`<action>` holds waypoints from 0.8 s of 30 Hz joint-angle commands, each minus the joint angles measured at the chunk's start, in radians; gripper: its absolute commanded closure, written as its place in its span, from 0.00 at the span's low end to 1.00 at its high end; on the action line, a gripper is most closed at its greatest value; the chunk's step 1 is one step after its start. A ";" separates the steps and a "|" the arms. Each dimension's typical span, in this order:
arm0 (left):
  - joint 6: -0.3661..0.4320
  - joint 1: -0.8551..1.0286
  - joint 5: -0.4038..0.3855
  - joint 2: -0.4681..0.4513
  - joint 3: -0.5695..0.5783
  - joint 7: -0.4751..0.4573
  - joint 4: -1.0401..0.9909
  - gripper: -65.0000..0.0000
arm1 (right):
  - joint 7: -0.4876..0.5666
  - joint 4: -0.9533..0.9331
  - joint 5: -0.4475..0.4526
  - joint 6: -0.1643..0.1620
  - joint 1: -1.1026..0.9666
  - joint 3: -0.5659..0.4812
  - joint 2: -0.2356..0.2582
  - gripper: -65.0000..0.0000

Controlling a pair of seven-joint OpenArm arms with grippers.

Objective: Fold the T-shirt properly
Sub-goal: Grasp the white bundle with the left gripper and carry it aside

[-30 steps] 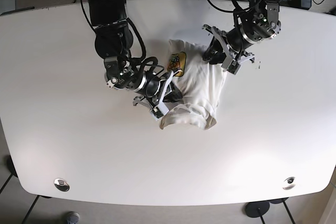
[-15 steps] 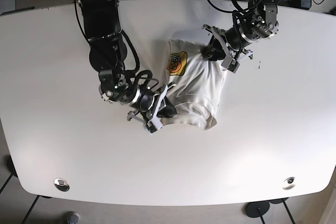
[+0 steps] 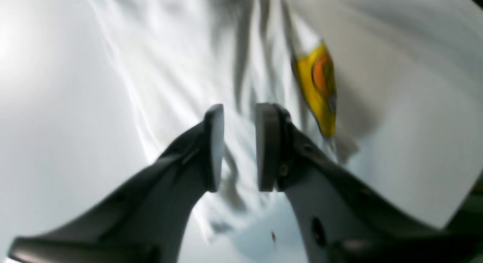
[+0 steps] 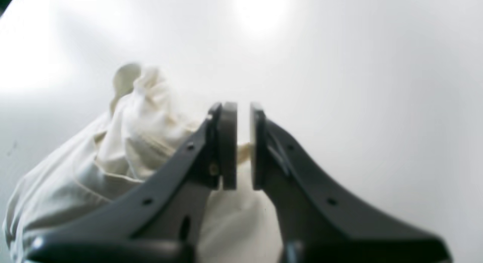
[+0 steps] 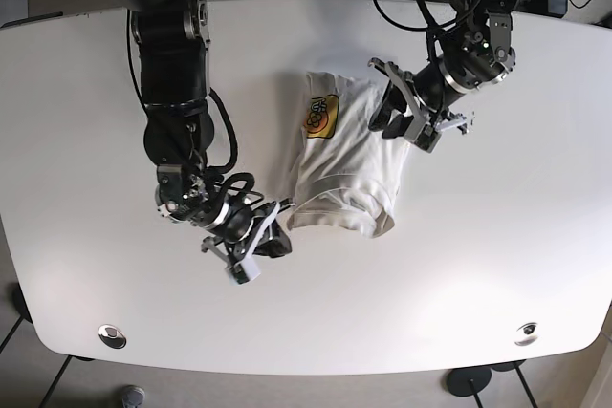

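The white T-shirt (image 5: 349, 155) with a yellow and orange print (image 5: 322, 115) lies partly folded at the table's middle. My left gripper (image 5: 390, 117) hovers over the shirt's right edge. In the left wrist view, which is blurred, its fingers (image 3: 237, 106) stand a narrow gap apart above the creased cloth (image 3: 169, 66), with the print (image 3: 319, 85) to the right; nothing shows between the pads. My right gripper (image 5: 268, 241) sits just off the shirt's lower left corner. In the right wrist view its fingers (image 4: 243, 104) are almost closed, with bunched cloth (image 4: 139, 116) behind them on the left.
The white table (image 5: 497, 255) spreads round the shirt on all sides. Two metal fittings (image 5: 112, 335) (image 5: 526, 332) sit near the front edge. The right arm's dark links (image 5: 172, 54) reach down over the table's left half.
My right gripper has drawn back from the shirt's lower hem toward the front left, and the shirt stayed put. My left gripper has shifted slightly down along the shirt's right edge.
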 commanded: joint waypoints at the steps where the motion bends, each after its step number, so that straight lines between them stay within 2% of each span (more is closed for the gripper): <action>1: 0.079 -0.040 -0.015 -0.001 0.004 -0.021 0.023 0.57 | -0.029 0.099 0.016 0.009 -0.005 0.023 0.002 0.92; 3: 0.193 -0.080 -0.015 -0.001 0.050 -0.028 0.021 0.44 | -0.066 0.162 0.016 0.015 -0.035 0.060 0.004 0.92; 4: 0.251 -0.100 -0.015 -0.003 0.074 -0.028 0.021 0.41 | -0.083 0.191 0.016 0.017 -0.052 0.080 0.004 0.92; 7: 0.395 -0.153 -0.014 -0.003 0.165 -0.031 0.016 0.36 | -0.114 0.254 0.015 0.017 -0.088 0.113 0.004 0.92; 9: 0.518 -0.218 -0.014 -0.003 0.264 -0.031 -0.039 0.31 | -0.115 0.265 0.016 0.017 -0.103 0.118 0.004 0.92; 11: 0.612 -0.250 -0.014 -0.003 0.335 -0.031 -0.119 0.30 | -0.115 0.283 0.016 0.017 -0.118 0.120 0.004 0.92; 13: 0.650 -0.276 -0.014 -0.003 0.421 -0.051 -0.188 0.31 | -0.115 0.285 0.016 0.017 -0.123 0.120 0.004 0.92; 14: 0.679 -0.285 -0.001 -0.012 0.493 -0.107 -0.220 0.31 | -0.115 0.285 0.016 0.017 -0.124 0.120 0.004 0.92; 15: 0.705 -0.285 0.054 -0.027 0.560 -0.163 -0.254 0.31 | -0.115 0.283 0.016 0.017 -0.132 0.120 0.004 0.92; 17: 0.721 -0.285 0.144 -0.032 0.622 -0.206 -0.320 0.31 | -0.115 0.285 0.016 0.015 -0.137 0.120 0.002 0.92; 19: 0.721 -0.282 0.204 -0.032 0.630 -0.233 -0.405 0.31 | -0.115 0.285 0.016 0.015 -0.137 0.120 -0.001 0.92; 21: 0.721 -0.273 0.207 -0.044 0.626 -0.261 -0.456 0.31 | -0.115 0.285 0.016 0.015 -0.137 0.120 -0.002 0.92; 24: 0.715 -0.267 0.193 -0.119 0.593 -0.268 -0.507 0.31 | -0.115 0.285 0.016 0.014 -0.137 0.120 -0.002 0.92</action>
